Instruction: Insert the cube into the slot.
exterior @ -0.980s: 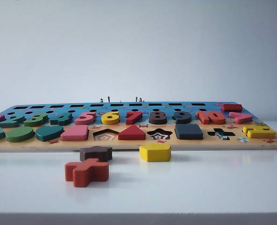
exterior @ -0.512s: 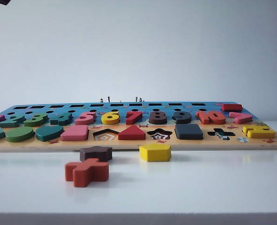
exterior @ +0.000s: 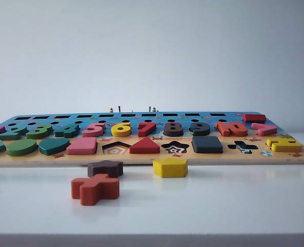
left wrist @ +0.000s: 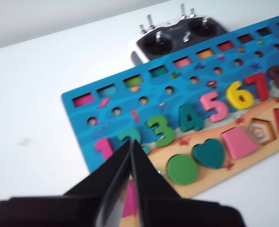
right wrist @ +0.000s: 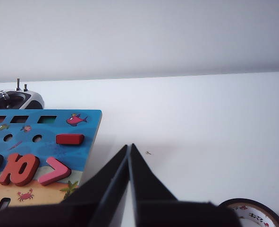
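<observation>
A white table [exterior: 218,206] under a plain pale wall carries the puzzle board [exterior: 152,157]. The cube [exterior: 207,144] lies flat in the slot, square, no long axis. Left gripper [left wrist: 131,144] pinched empty above the numbers; right gripper [right wrist: 129,147] likewise, beside the board.

Tape roll [right wrist: 252,213] (cut off by edge)

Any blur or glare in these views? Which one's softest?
Left wrist view is softest: puzzle board and left gripper smeared. Exterior view is fairly sharp, with faint reflections on the glossy table. Right wrist view is clear beyond the dark, shut right gripper.
</observation>
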`<state>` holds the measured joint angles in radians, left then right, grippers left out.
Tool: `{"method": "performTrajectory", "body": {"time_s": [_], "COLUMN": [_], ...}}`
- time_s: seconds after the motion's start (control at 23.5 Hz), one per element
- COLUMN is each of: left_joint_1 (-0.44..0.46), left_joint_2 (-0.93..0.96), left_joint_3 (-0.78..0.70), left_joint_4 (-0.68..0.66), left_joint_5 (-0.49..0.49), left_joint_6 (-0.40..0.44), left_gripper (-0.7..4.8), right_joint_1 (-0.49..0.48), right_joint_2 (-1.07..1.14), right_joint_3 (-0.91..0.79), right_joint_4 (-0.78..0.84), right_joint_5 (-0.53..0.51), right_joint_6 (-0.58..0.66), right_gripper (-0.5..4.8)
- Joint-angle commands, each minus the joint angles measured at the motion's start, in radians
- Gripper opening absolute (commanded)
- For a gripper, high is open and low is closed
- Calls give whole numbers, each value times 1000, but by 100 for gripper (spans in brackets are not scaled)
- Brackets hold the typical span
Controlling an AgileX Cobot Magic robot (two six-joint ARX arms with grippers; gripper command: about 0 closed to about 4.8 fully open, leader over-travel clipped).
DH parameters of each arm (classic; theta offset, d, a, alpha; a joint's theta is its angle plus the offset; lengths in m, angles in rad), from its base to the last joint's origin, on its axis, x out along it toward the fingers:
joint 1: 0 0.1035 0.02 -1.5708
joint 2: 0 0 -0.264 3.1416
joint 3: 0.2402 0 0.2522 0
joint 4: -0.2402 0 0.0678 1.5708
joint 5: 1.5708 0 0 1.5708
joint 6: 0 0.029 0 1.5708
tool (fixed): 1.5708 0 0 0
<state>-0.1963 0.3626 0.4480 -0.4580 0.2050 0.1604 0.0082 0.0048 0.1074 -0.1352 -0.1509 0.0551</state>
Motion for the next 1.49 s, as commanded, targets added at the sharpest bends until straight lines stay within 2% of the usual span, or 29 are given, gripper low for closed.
{"method": "performTrajectory", "body": {"time_s": [0.04,0.77,0.9,1.49], "left_joint_1": [13,45,48,49], "left_joint_2": [-61,-305,-331,-362], "left_joint_3": [-58,-314,-337,-418], "left_joint_4": [50,155,154,205], "left_joint_5": [-35,-271,-286,-315], "left_joint_6": [3,3,1,-3], "left_gripper": [20,20,20,20], "right_joint_1": [-2,-2,-1,-1], "right_joint_2": [-2,-2,-2,-2], "right_joint_3": [-17,-78,-100,-99], "right_joint_4": [27,91,143,161], "right_joint_5": [4,4,-14,0], "right_joint_6": [-4,-4,-4,-4], "right_gripper": [-9,-9,-9,-3]}}
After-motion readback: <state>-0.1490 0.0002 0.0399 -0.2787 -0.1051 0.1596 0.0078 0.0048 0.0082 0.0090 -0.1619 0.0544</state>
